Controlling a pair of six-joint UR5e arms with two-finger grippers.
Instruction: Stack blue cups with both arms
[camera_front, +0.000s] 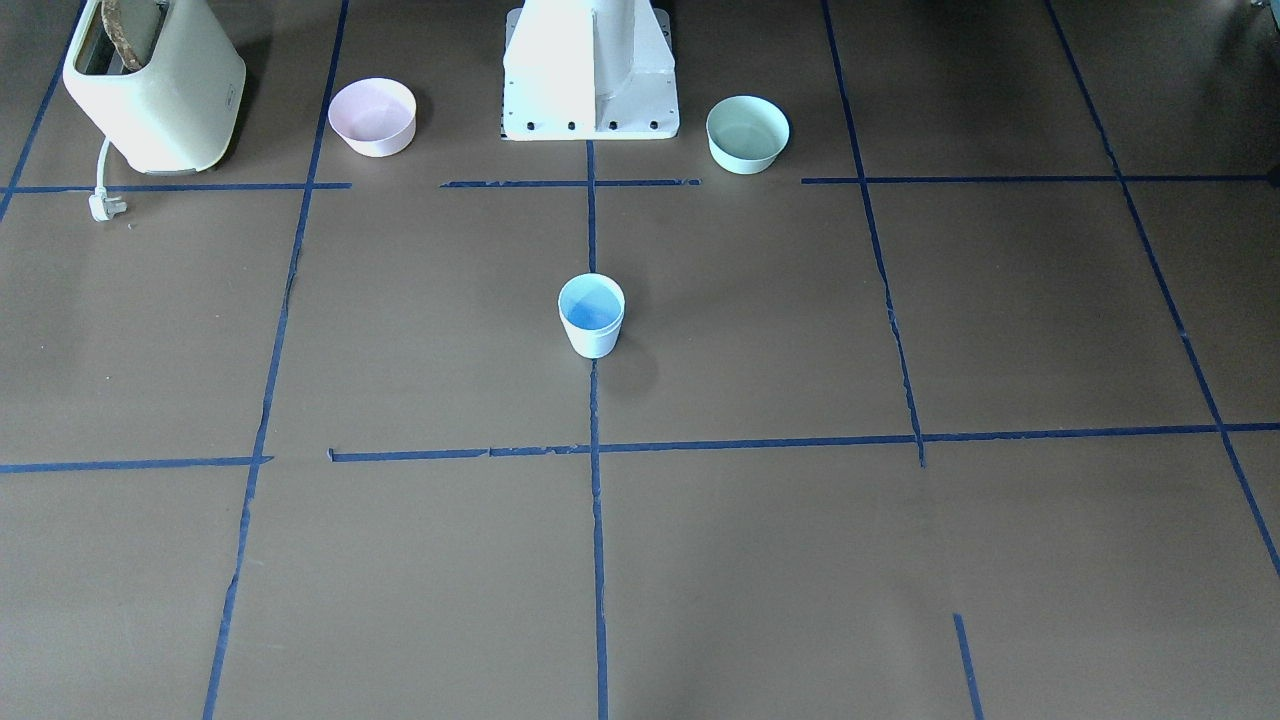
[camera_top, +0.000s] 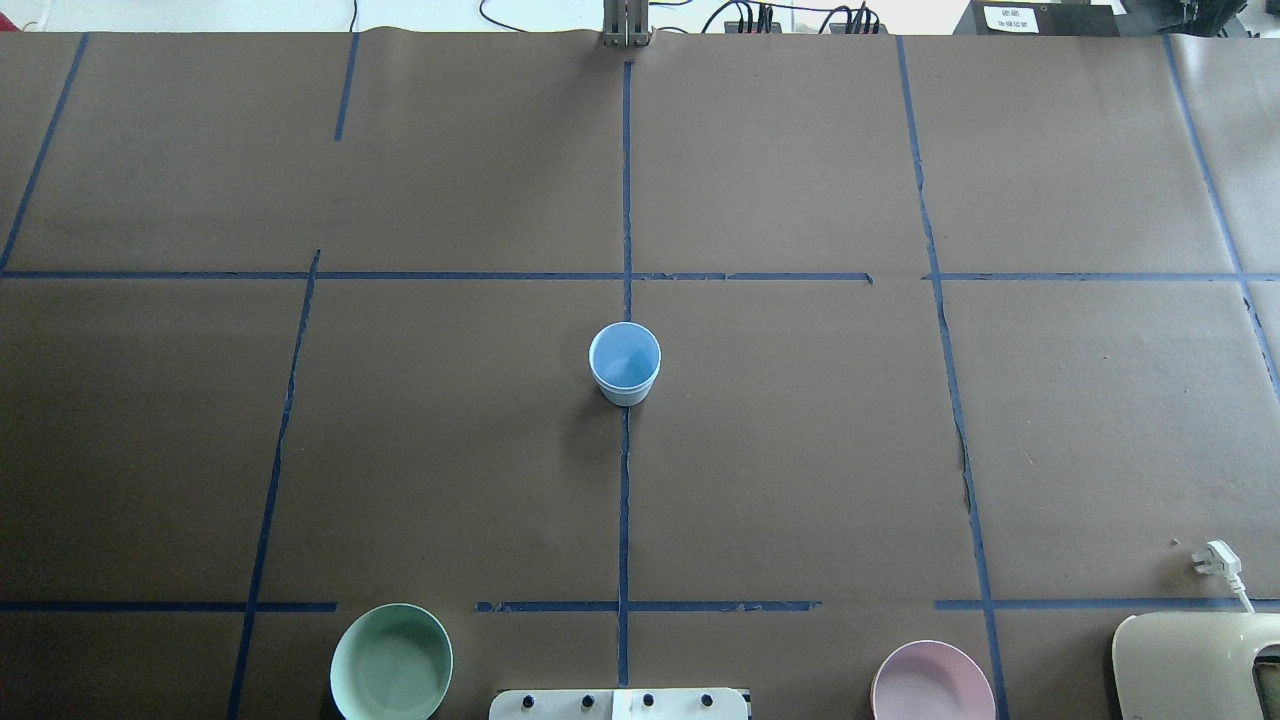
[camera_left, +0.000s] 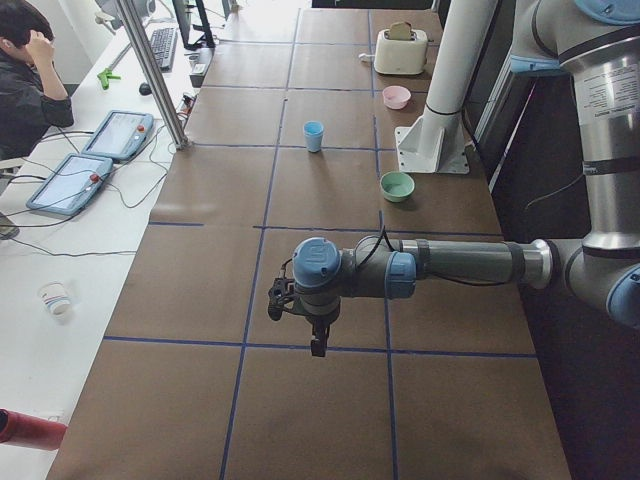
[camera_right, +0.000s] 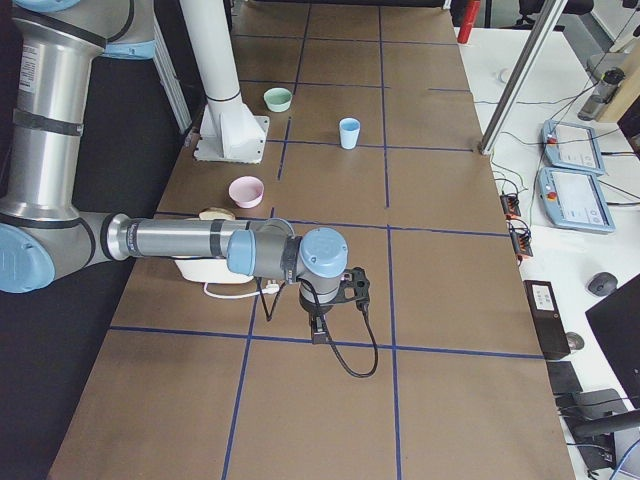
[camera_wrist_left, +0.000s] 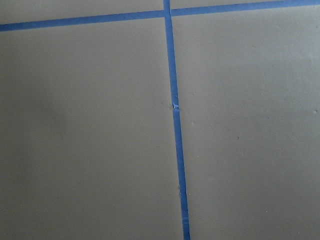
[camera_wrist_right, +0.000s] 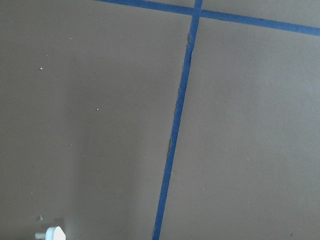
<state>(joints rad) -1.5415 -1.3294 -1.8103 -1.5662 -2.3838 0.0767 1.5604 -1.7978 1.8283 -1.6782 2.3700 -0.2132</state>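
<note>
One pale blue cup (camera_front: 591, 315) stands upright on the centre tape line of the table, and also shows in the overhead view (camera_top: 624, 363), the left side view (camera_left: 314, 135) and the right side view (camera_right: 349, 132). Only one cup shape shows; I cannot tell whether a second is nested in it. My left gripper (camera_left: 318, 345) hangs over bare table far from the cup, seen only from the side. My right gripper (camera_right: 318, 335) hangs likewise at the other end. I cannot tell whether either is open or shut. Both wrist views show brown paper and blue tape.
A pink bowl (camera_front: 372, 116) and a mint-green bowl (camera_front: 747, 133) flank the white pedestal (camera_front: 590, 70). A cream toaster (camera_front: 155, 85) with its loose plug (camera_front: 105, 205) stands at the robot's right corner. The plug's tip shows in the right wrist view (camera_wrist_right: 52, 233).
</note>
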